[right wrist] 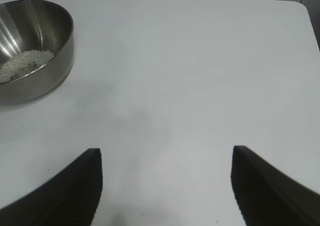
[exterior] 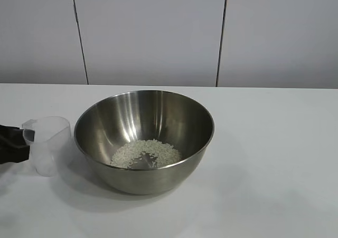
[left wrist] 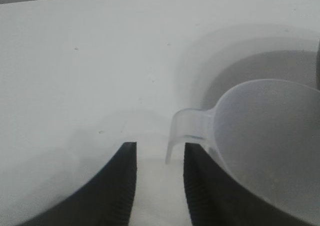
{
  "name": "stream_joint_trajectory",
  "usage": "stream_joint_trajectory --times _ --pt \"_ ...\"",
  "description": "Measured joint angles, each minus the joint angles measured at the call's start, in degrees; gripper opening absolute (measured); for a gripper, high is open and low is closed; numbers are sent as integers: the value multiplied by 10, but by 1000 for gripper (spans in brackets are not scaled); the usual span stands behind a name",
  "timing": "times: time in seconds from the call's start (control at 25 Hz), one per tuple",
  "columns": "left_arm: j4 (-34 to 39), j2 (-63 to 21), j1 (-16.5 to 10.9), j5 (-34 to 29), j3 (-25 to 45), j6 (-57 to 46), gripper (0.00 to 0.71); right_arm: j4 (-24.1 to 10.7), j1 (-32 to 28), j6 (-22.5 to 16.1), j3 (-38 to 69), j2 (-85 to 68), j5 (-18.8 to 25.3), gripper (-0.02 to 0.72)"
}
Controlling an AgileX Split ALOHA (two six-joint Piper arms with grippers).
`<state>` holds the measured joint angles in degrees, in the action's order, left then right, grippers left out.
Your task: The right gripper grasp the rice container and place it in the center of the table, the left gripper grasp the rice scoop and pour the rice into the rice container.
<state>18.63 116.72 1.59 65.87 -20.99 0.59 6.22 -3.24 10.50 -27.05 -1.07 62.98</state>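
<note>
In the exterior view the rice container (exterior: 144, 140) stands upright near the middle of the counter (exterior: 274, 159), with the rice (exterior: 146, 153) lying in a pale heap on its bottom. The rice scoop (exterior: 47, 143) stands just beside its left wall, mouth up, handle tab pointing left toward the left pincer (exterior: 13, 144) at the frame edge. In the left wrist view the left pincer (left wrist: 159, 186) is parted narrowly, its fingers (left wrist: 117, 186) flanking the handle tab without visibly pressing it; the rice scoop (left wrist: 265, 146) looks empty, its long axis running from tab to mouth, away from the pincer. If the arm pulls back crookedly, a finger could catch the tab and tip the light scoop or knock it against the bowl. In the right wrist view the right pincer (right wrist: 165, 186) hovers wide open, holding nothing, well apart from the rice container (right wrist: 30, 50).
</note>
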Motion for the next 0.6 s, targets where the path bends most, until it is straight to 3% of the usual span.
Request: stream_joint_trajectory --times 0.24,0.6 --pt "-32 -3 0 1 34 0 318 0 0 0 0 0 0 495" --pt "-172 -39 0 2 49 11 318 0 0 0 0 0 0 495"
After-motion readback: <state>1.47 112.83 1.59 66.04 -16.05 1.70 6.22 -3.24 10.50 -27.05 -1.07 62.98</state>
